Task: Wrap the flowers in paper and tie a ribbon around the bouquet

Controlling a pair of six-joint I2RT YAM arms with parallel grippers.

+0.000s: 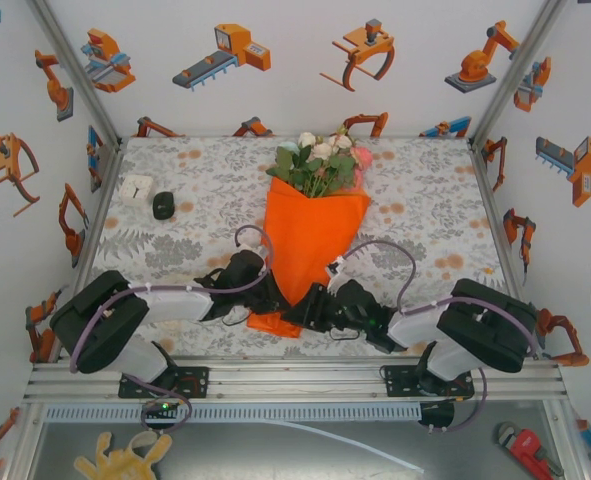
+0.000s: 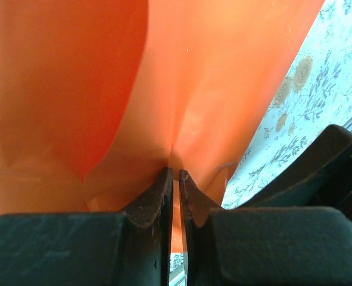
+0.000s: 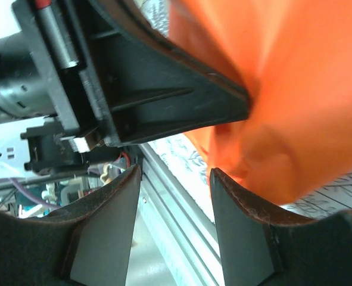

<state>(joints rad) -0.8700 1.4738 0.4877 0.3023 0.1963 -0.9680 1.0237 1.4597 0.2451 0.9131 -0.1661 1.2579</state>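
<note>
The bouquet lies down the middle of the table. Its flowers, pink and white blooms with green leaves, top a cone of orange paper. At the cone's narrow lower end my left gripper comes in from the left. In the left wrist view the left gripper is shut on a fold of the paper, and creases run to its tips. From the right, my right gripper stands open with nothing between its fingers. The paper touches its right fingertip.
A white box and a small black object sit at the back left. The aluminium rail runs just under both grippers. A thin pale strip lies on the floor below the rail; I cannot tell whether it is the ribbon.
</note>
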